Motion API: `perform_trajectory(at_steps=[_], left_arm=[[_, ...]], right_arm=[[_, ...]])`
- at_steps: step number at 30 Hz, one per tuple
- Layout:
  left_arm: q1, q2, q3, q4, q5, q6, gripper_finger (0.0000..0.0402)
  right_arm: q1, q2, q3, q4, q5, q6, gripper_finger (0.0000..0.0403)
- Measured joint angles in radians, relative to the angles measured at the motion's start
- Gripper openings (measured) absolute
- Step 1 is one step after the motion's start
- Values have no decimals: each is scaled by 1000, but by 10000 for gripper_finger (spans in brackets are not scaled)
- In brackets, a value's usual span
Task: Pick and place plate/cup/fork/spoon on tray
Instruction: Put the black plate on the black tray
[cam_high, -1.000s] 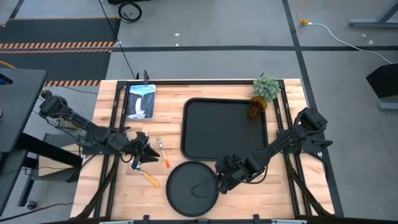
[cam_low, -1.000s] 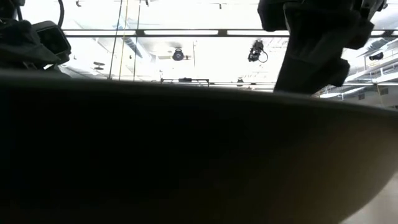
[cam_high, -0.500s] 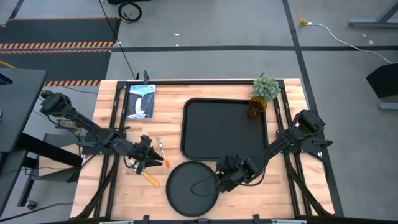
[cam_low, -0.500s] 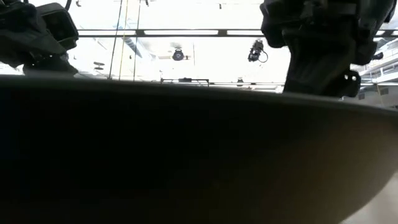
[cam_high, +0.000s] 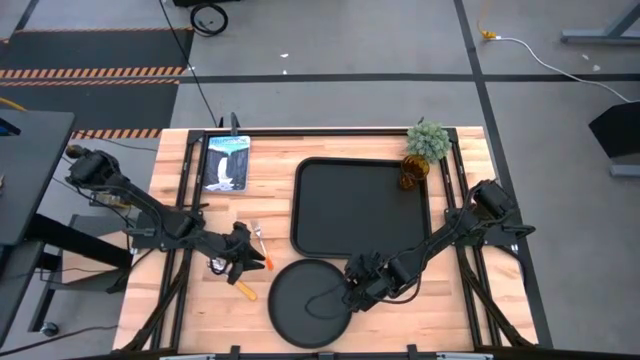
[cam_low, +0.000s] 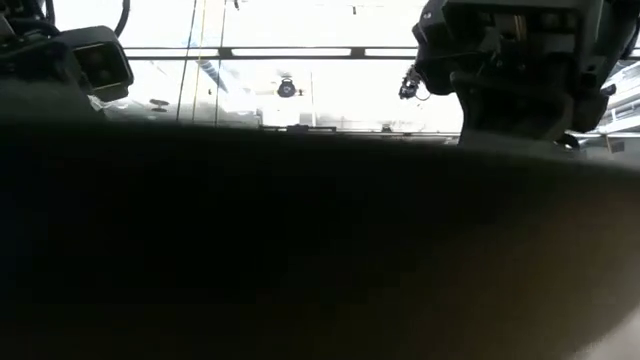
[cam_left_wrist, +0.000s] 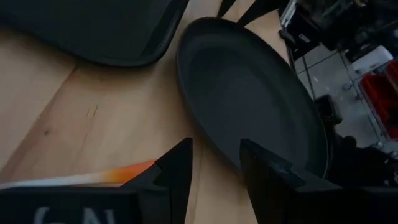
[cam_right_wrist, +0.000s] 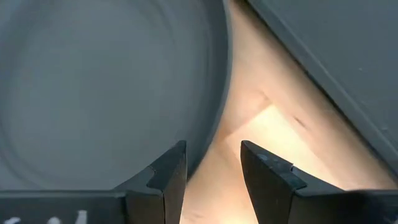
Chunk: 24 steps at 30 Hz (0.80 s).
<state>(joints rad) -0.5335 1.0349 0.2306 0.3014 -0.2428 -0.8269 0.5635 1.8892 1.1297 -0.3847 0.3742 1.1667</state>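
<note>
A: Can any writing be read here?

B: Hardly. The left gripper (cam_left_wrist: 214, 177) body carries pale marks at the edge of its own wrist view, cut off and illegible. The right gripper (cam_right_wrist: 213, 177) shows the same.

The pale wooden bench (cam_high: 330, 215) fills the middle of the high view and carries the black tray (cam_high: 360, 205) at centre, with the round plate (cam_high: 308, 302) just below its lower-left corner. A cup (cam_high: 410, 176) and a potted plant (cam_high: 427, 141) stand at the tray's upper-right corner. A booklet (cam_high: 226, 161) lies at upper left, with the fork (cam_high: 261, 244) and spoon (cam_high: 240, 287) at lower left.
</note>
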Motion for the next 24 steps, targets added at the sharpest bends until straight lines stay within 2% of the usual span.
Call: perform_trajectory(at_steps=[12,24], left_arm=[[0,6,-1,5,0,-1,141],[0,6,-1,-2,0,0,141]], right_arm=[[-2,40,0,65,-62,1,147],[-24,42,0,53,-76,-12,51]])
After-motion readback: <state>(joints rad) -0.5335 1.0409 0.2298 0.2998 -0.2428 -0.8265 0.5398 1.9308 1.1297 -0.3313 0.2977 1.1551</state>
